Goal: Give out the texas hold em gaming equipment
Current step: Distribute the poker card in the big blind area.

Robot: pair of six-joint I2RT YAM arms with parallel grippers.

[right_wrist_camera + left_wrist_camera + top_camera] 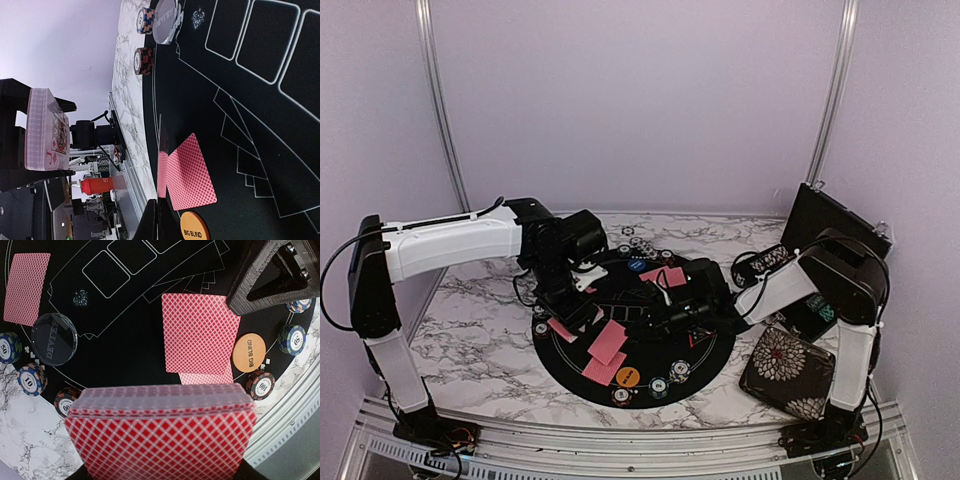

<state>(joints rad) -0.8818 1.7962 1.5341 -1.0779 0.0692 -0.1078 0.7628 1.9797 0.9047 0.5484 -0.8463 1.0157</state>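
Observation:
My left gripper (572, 292) hangs over the left of the round black mat (715, 345), shut on a deck of red-backed playing cards (160, 435). The right wrist view shows that deck's (45, 130) bottom card as a jack of diamonds. My right gripper (161, 220) is shut on a single card (162, 170), held edge-on just above the mat. Beside it one card lies face down, next to the orange BIG BLIND button (249, 353). Another card (27, 287) lies near the clear dealer button (54, 338). Small chip stacks (31, 379) ring the mat's edge.
A floral pouch (788, 372) lies at the front right by the right arm's base. A black case (835, 225) stands open at the back right, with a chip rack (765, 262) before it. More chips (640, 247) and a blue button (636, 266) sit at the mat's far edge.

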